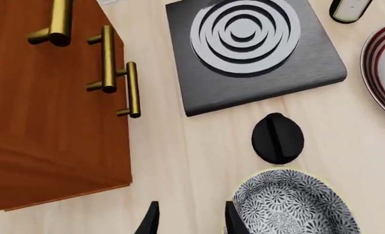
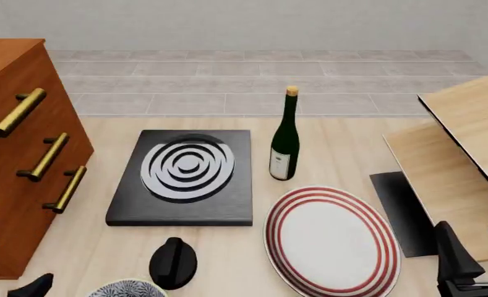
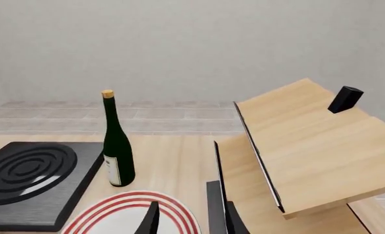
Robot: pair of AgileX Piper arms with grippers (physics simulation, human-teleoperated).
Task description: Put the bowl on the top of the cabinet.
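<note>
The bowl [image 1: 299, 204], white with a dense black floral pattern and a thin yellowish rim, sits at the table's near edge; only its far rim [image 2: 128, 288] shows in the front view. The reddish-brown cabinet [image 2: 17, 154] with three brass bar handles stands at the left [image 1: 49, 107]. My left gripper [image 1: 189, 222] is open and empty; the bowl lies just outside one finger, not between the two. In the front view the left gripper [image 2: 11, 278] is low, left of the bowl and in front of the cabinet. My right gripper [image 2: 475, 247] is open and empty at the near right [image 3: 187, 220].
A black hotplate [image 2: 186, 176] with silver rings lies mid-table. A small black mouse-shaped object [image 2: 172, 263] sits just beyond the bowl. A red-ringed plate [image 2: 330, 238] and a green bottle [image 2: 285, 139] stand right of centre. Pale tilted wood boards [image 2: 466, 154] fill the right side.
</note>
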